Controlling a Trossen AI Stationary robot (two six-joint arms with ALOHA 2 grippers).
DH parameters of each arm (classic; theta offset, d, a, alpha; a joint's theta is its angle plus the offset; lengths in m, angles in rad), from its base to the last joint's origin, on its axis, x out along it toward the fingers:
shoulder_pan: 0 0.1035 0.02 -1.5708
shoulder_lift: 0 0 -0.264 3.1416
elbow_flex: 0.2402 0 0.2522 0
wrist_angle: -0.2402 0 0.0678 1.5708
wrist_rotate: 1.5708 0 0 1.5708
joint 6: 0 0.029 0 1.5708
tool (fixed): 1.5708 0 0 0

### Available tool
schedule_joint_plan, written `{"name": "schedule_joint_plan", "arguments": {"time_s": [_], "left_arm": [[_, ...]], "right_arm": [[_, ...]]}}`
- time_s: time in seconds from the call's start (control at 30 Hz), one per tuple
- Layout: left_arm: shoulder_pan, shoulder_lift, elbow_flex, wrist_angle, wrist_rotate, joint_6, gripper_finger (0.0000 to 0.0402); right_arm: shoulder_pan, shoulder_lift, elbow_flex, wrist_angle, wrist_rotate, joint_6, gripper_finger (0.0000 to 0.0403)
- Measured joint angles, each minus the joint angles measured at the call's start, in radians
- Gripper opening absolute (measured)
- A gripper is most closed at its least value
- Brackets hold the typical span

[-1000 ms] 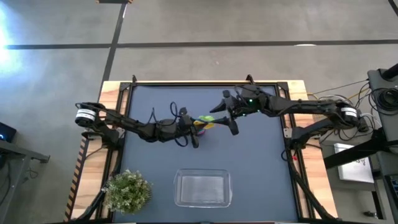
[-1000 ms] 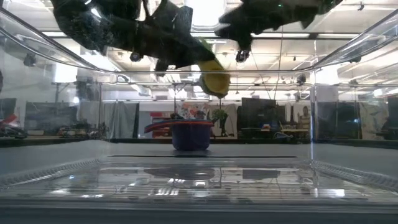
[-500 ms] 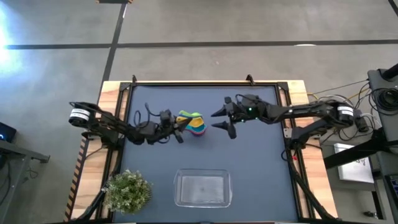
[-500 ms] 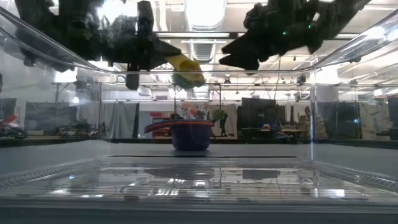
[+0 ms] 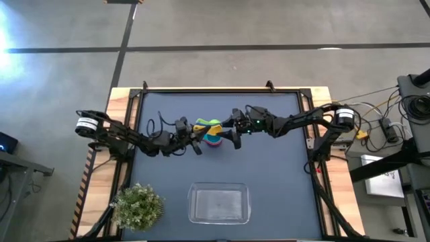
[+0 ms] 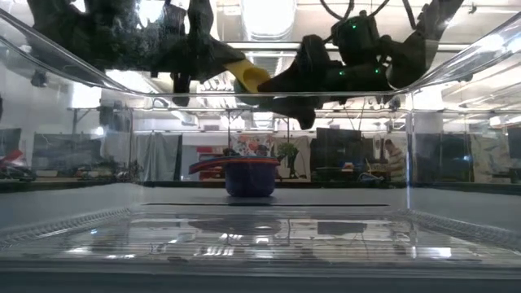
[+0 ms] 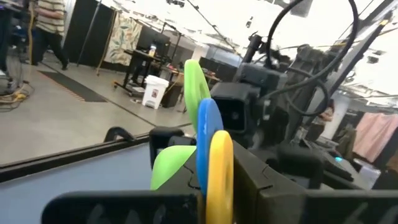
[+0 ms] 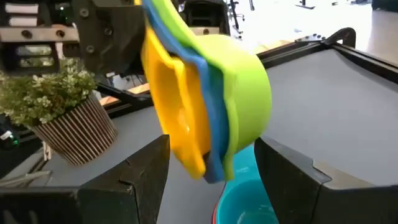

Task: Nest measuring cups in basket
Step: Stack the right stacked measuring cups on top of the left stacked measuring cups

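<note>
Since half a second ago my right gripper [image 5: 229, 132] has slid in toward the middle of the bench [image 5: 282, 175], closing on the nested cups; the left has barely shifted. From the high view, my left gripper [image 5: 195, 134] has its fingers clamped on the handles of the yellow, blue and green measuring cups [image 5: 207, 127], held over the stack of cups [image 5: 213, 139] resting mid-bench, while the right gripper's fingers stand apart just beside that stack. The clear basket [image 5: 219, 204] sits near the front edge, with a plant [image 5: 138, 206] at the front left corner. In the low view, the stacked cups [image 6: 248, 175] sit on the bench beyond the basket wall [image 6: 456, 224], and the yellow cup [image 6: 247, 76] hangs above among the dark arms. The left wrist view shows the three handles [image 7: 209, 155] pinched edge-on. In the right wrist view, open fingers [image 8: 143, 168] flank the held cups [image 8: 211, 118] above a teal cup [image 8: 249, 196].
</note>
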Motion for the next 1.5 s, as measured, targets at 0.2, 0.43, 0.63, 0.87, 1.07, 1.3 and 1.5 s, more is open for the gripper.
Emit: {"name": "schedule_joint_plan", "arguments": {"time_s": [0.2,0.43,0.63,0.87,1.07,1.3,1.5], "left_arm": [[-0.004,0.009,-0.006,-0.001,0.005,-0.003,0.0009],[-0.006,0.009,-0.01,0.003,0.005,-0.003,0.0009],[-0.005,0.011,-0.004,-0.018,-0.016,0.001,0.0008],[-0.007,0.011,-0.012,-0.047,0.012,0.035,0.0079],[-0.006,0.009,-0.009,-0.046,0.008,0.03,0.0087],[-0.004,0.009,-0.01,-0.05,-0.005,0.027,0.0015],[-0.004,0.009,-0.01,-0.049,0.044,0.027,0.0008]], "right_arm": [[0.0,0.003,0.005,0.031,0.0,-0.003,0.0219],[-0.001,-0.013,0.005,0.026,0.009,-0.009,0.0154],[-0.002,-0.013,0.008,-0.006,0.061,-0.031,0.0052],[0.0,-0.026,0.017,-0.126,0.031,-0.051,0.0012],[-0.002,-0.037,0.031,-0.162,0.039,-0.061,0.001],[-0.001,-0.05,0.037,-0.195,0.048,-0.072,0.0028],[0.002,-0.052,0.037,-0.187,0.032,-0.151,0.0117]]}}
